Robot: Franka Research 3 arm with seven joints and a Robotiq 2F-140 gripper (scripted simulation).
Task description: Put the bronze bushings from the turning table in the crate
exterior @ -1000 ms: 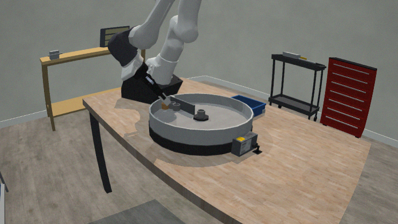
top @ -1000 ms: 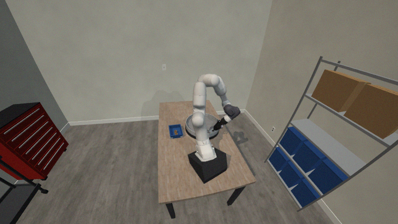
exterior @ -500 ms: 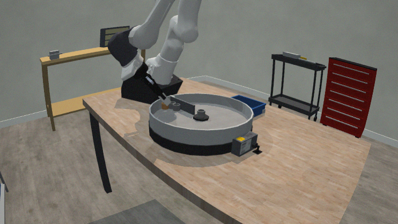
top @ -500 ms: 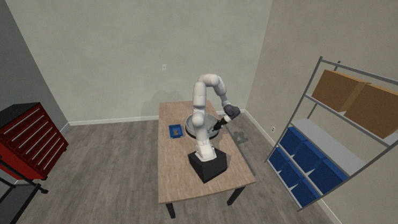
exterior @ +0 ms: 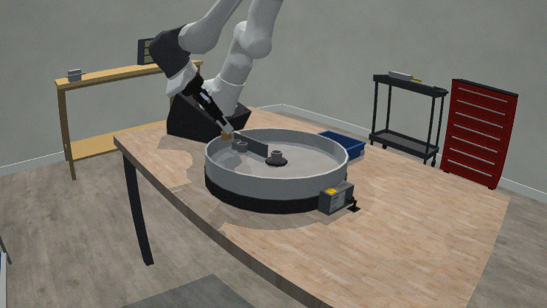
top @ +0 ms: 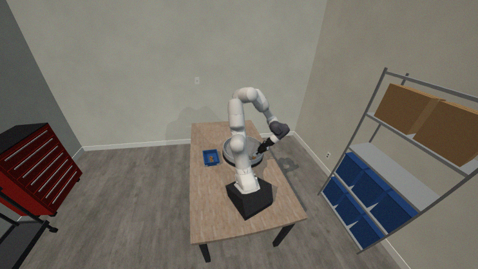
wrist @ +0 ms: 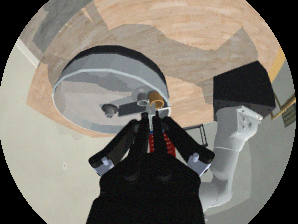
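The grey round turning table stands on the wooden table; it also shows in the top view. My gripper reaches down over the table's far left rim. It is shut on a bronze bushing, which hangs at the fingertips about level with the rim. The wrist view shows the bushing at the fingertips. Two steel bushings sit side by side on the turning table just below, next to a grey divider blade. The blue crate stands beyond the turning table and holds bronze parts.
A raised hub sits at the turning table's centre. A small grey control box is fixed to its front. My black base block stands on the table behind the turning table. A red tool cabinet and a black cart stand beyond the table.
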